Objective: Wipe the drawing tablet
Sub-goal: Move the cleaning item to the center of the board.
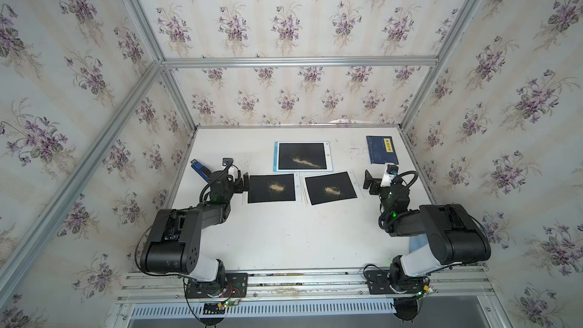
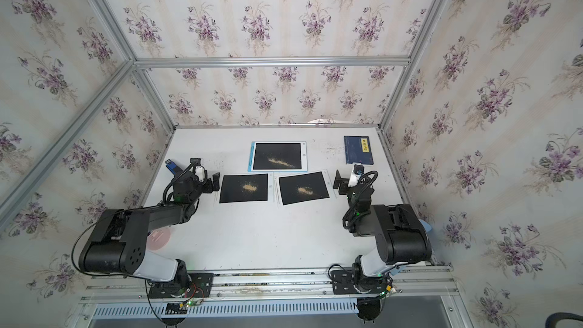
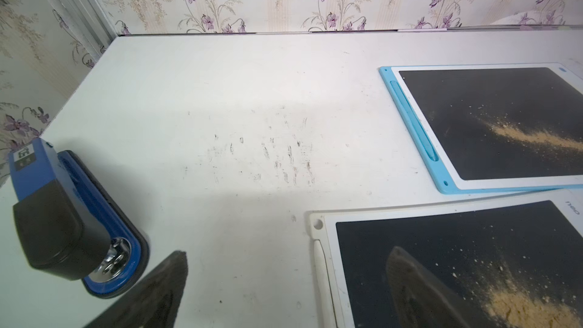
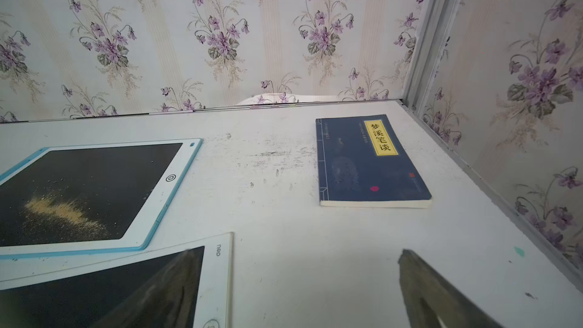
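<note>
The left hand and right hand — wide, empty — flank white tablets beside the blue tablet, seemingly ready.

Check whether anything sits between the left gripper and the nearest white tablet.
Nothing visible does. The left gripper is open, right at the edge of the white tablet; the stapler lies on its other side.

Black-and-white left arm, right arm: elbows folded, low. Black left gripper, right gripper: jaws wide, empty.
</note>
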`<state>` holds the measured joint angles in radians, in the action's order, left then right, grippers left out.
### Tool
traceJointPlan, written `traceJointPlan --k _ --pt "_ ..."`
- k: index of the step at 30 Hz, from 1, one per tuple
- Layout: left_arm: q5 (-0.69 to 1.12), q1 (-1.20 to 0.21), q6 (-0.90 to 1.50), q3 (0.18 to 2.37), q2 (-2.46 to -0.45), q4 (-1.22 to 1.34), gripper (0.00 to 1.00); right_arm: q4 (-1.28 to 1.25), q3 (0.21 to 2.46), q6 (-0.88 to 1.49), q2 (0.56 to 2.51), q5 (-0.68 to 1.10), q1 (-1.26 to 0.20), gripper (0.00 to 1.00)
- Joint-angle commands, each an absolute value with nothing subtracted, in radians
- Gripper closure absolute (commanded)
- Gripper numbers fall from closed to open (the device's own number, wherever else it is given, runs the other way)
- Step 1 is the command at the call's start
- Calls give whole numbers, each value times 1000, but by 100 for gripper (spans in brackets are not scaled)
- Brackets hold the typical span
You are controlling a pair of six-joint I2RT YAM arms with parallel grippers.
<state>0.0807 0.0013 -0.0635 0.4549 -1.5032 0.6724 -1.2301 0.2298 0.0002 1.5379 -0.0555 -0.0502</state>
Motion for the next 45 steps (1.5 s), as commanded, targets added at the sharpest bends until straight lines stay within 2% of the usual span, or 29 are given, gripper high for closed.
traceJointPlan --k 1,23,26,28,30,31,33,34,36,38,41,45 --pt "80 2 -75 457 -1501 691 0 -1250 231 -3 1533 -52 -51 0" --pt "88 6 -71 460 -1502 687 0 -1244 232 0 1534 -51 -49 0" --pt "8 -15 -68 458 -1483 690 0 -1212 256 -6 1515 -71 -57 0" --pt "-100 -81 -92 475 -1377 573 0 -851 404 -23 1399 -136 -113 0" --pt "-226 -164 -125 544 -1288 388 0 -606 540 49 1343 -347 -194 0" --pt "-264 -212 -125 572 -1252 328 0 -468 625 165 1327 -456 -215 0" --pt "-232 -269 -42 631 -1193 192 0 -89 807 369 1319 -494 -206 0" --pt "-177 -276 2 659 -1170 135 0 58 880 386 1329 -466 -196 0" --pt "-66 -280 68 686 -1139 79 0 333 983 511 1361 -568 -191 0" --pt "-26 -281 91 689 -1133 81 0 486 995 599 1346 -629 -186 0" --pt "-46 -281 100 714 -1148 49 0 704 947 873 1249 -674 -153 0" --pt "21 -280 94 758 -1184 -3 0 737 811 959 1083 -455 -10 0"
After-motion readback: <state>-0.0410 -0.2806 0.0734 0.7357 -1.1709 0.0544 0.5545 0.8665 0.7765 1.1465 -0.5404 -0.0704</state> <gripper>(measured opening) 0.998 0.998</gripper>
